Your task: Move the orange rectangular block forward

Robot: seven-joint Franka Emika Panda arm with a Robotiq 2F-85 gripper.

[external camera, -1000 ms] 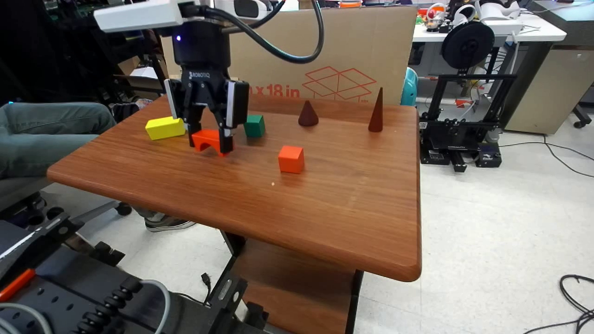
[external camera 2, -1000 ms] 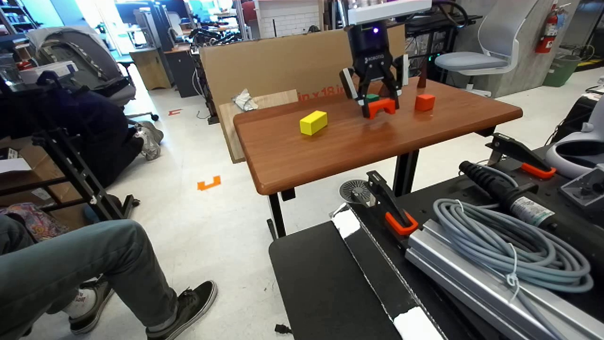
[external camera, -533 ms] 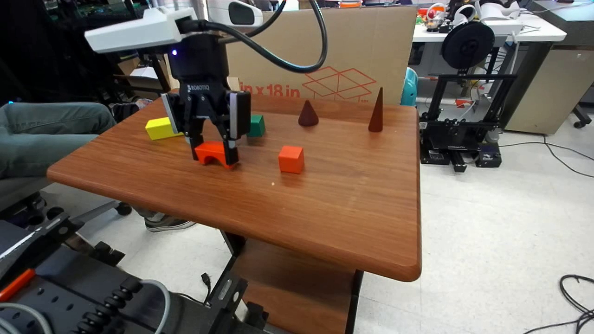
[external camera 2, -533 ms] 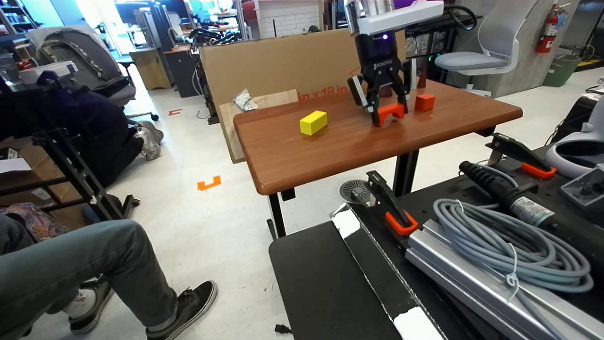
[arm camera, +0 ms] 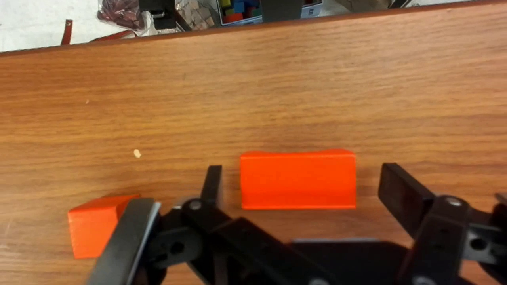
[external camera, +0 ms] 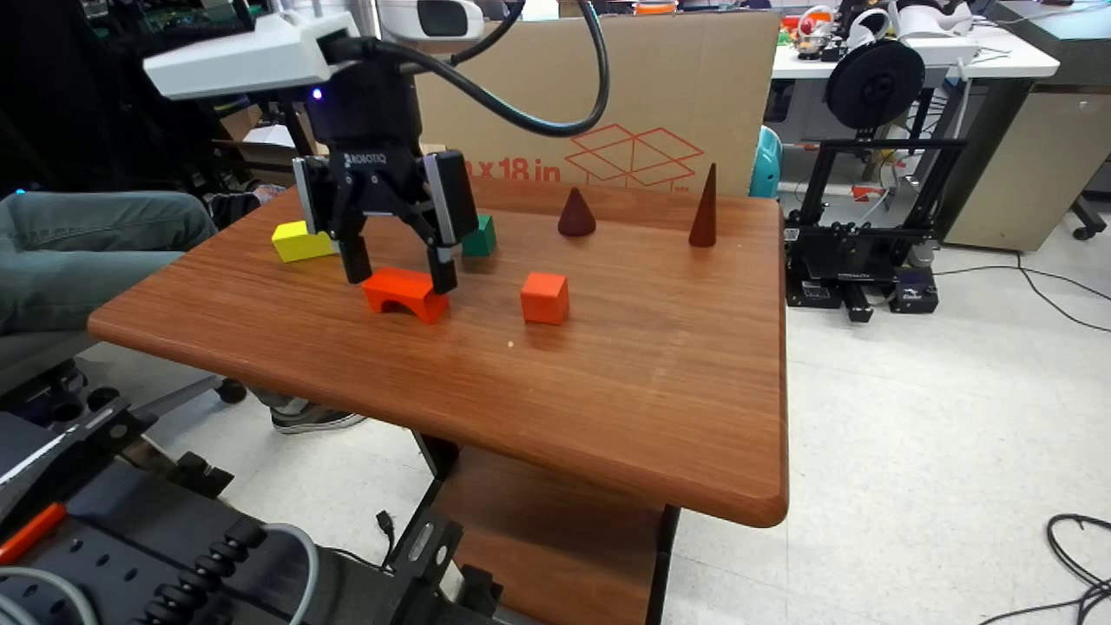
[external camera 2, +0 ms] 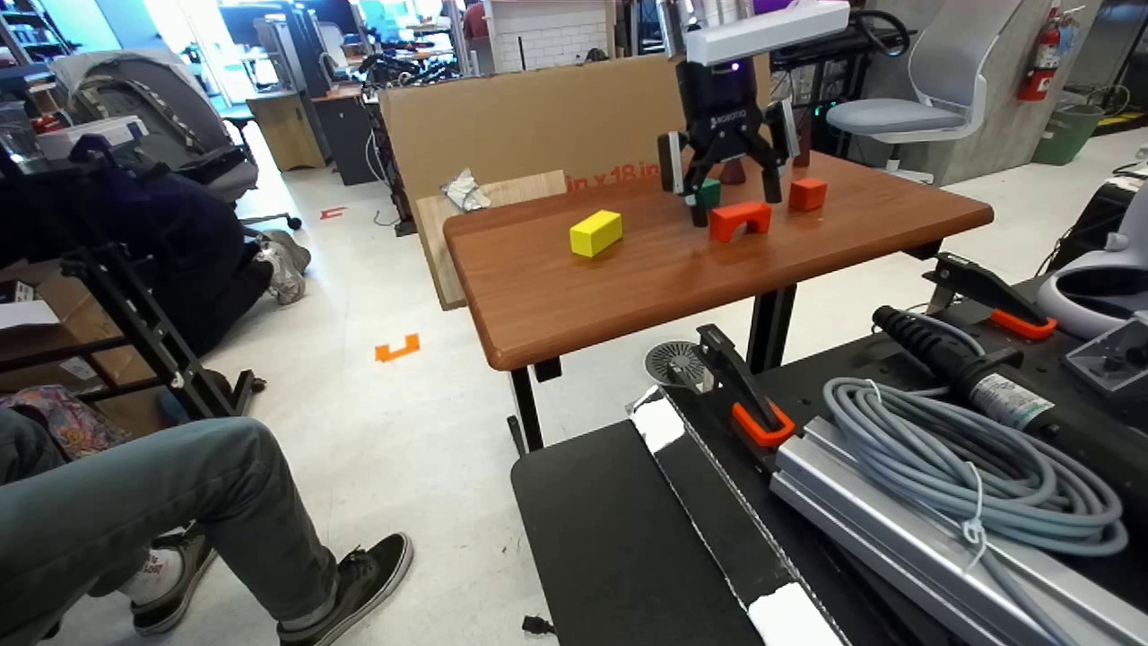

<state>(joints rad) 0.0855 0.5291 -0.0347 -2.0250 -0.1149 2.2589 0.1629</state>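
The orange rectangular block (external camera: 404,291), arched underneath, rests on the wooden table in both exterior views. Just above it hangs my gripper (external camera: 401,276), its fingers spread past both ends of the block. From the wrist view, the block's flat top (arm camera: 298,181) lies between the fingertips, with a gap on either side and no contact. The gripper is open and holds nothing. In an exterior view the arch of the block (external camera 2: 741,215) is plainly visible, its feet down on the wood.
A small orange cube (external camera: 544,299) stands beside the block. A yellow block (external camera 2: 596,233) lies on its other side. Farther back are a green block (external camera: 479,236) and two dark red cones, one short (external camera: 576,214) and one tall (external camera: 705,208). A cardboard panel (external camera: 660,95) stands behind the table.
The gripper, shut on the orange rectangular block, came down and shifted towards the table's front edge. Since then its fingers have opened and risen slightly, leaving the block on the table.
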